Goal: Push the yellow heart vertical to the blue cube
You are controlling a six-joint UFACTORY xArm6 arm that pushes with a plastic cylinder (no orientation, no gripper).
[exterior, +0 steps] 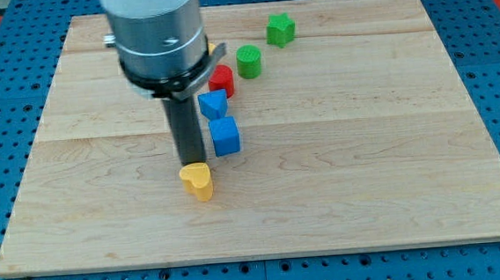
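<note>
The small yellow heart-shaped block (197,181) lies on the pale wooden board (368,193), just below and slightly to the view's left of the blue cube-shaped block (225,135). My tip (191,161), the lower end of the dark rod, stands just above the yellow heart, touching or all but touching its upper edge, and immediately to the view's left of the blue cube. There are no jaws on this rig to open or close, so nothing is grasped; the rod can only shove. The relation that matters is this: the heart sits a little left of the cube's vertical line, so I judge a push from the heart's left side, toward the view's right, would bring it squarely beneath the cube. A second blue block (212,105) sits just above the cube, with a red block (222,78) beyond it.
</note>
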